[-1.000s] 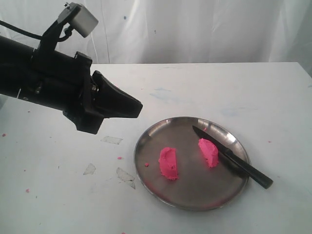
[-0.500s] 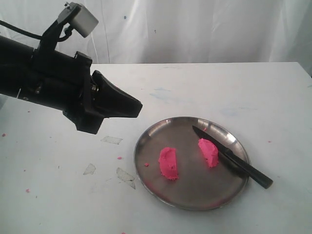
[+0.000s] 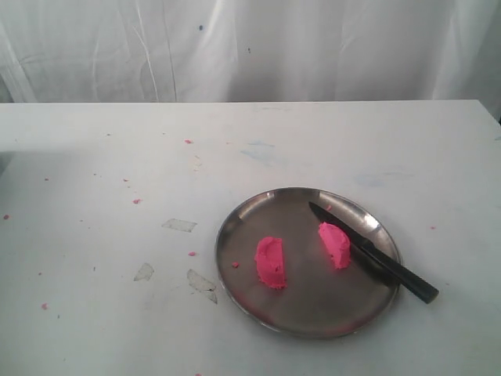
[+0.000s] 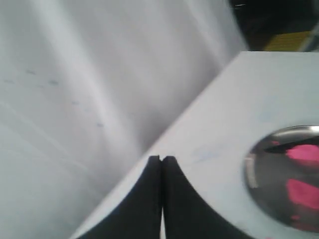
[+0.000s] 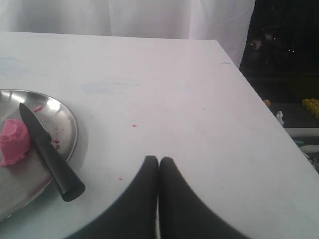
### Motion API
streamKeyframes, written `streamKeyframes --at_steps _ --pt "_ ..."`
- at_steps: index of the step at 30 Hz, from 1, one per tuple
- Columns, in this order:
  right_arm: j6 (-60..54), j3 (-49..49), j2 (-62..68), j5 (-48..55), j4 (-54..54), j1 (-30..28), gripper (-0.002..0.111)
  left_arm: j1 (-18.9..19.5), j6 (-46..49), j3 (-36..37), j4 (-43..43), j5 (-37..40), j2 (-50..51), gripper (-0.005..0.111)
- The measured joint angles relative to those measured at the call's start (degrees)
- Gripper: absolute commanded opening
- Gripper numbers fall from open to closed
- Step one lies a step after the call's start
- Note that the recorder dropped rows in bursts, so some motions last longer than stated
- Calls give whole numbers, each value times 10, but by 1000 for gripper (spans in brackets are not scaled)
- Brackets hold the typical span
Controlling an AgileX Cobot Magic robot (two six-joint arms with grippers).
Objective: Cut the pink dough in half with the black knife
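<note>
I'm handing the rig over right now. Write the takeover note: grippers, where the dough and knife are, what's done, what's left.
Left gripper: shut, empty, off the plate, out of the exterior view.
Right gripper: shut, empty, over bare table beside the plate.
Dough: two separate pieces on the plate, left half and right half, with a clear gap between.
Knife: lies released beside the right half, blade on the plate, handle end overhanging the rim.
Done: the cut is through and the knife is set down.
Left: nothing obvious on the cut; only a few pink crumbs around.
</note>
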Motion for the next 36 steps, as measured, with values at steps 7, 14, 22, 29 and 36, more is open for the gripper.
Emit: streamKeyframes --at_steps 7,14,22,29,36 --pt "0 0 0 0 0 0 0 31 -5 0 48 -46 -115 0" --pt "0 0 0 1 0 0 0 32 -463 73 301 -22 -141 0" --pt "0 0 0 1 0 0 0 32 -856 417 513 -223 -242 0" --pt "0 0 0 1 0 0 0 32 -858 545 459 -207 -312 0" --pt "0 0 0 1 0 0 0 32 -644 550 411 -124 -336 0"
